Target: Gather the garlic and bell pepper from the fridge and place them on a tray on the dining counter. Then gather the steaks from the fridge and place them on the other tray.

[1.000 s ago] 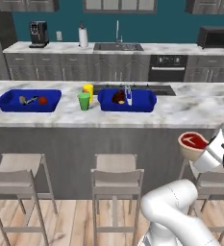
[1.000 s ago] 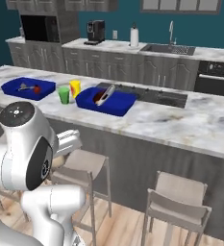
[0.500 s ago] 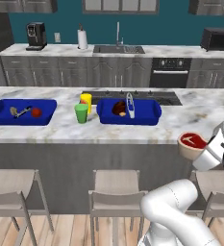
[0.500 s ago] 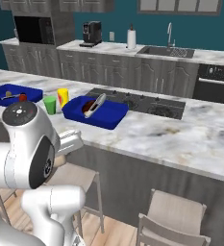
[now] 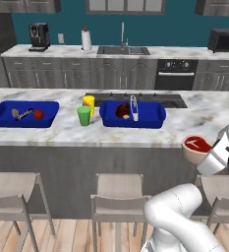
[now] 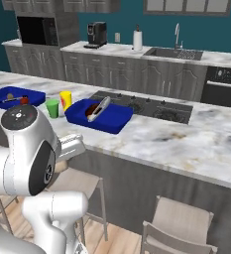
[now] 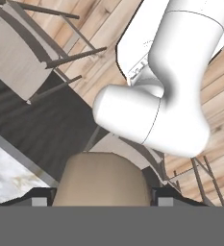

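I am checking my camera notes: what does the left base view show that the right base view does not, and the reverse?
Left base view: the raw steak at the arm's end. Right base view: a black built-in microwave at far left. Both: the vegetable tray, the steak tray with the brown steak, the green cup, the yellow cup.

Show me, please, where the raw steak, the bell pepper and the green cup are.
raw steak point(image 5: 196, 144), left base view, on its red top face.
bell pepper point(image 5: 38, 114), left base view, on its red body in the left tray.
green cup point(image 5: 83, 116), left base view, on its side wall.
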Robot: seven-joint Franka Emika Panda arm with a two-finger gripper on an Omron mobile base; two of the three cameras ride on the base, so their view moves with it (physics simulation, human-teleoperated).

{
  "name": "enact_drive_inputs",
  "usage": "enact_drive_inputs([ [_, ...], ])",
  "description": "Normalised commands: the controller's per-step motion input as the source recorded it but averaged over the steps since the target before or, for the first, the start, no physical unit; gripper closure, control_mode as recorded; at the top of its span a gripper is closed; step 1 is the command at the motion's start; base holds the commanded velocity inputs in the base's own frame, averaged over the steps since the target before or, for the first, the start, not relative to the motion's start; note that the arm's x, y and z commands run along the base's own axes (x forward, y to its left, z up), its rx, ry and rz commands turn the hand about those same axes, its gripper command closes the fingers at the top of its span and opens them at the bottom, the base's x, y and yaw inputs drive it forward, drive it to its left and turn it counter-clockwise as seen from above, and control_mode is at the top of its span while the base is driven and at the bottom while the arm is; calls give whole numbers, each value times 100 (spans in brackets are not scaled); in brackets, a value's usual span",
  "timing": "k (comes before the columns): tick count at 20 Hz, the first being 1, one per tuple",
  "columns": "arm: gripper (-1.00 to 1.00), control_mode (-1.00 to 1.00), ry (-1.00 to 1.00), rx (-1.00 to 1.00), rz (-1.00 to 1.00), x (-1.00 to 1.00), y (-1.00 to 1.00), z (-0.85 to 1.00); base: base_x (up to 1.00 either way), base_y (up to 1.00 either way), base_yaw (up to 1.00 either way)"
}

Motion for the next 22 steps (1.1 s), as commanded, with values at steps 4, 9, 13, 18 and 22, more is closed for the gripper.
enact_drive_inputs([
  [4, 100, 100, 0, 0, 0, 0, 0, 0, 37, 0, 0],
  [9, 100, -100, 3, 0, 0, 47, -3, 0, 23, 0, 0],
  [13, 100, -100, 4, 0, 0, 78, -3, 8, 0, 0, 0],
  [18, 100, -100, 4, 0, 0, 73, -2, 14, 0, 0, 0],
  [22, 100, -100, 1, 0, 0, 73, -11, 2, 0, 0, 0],
])
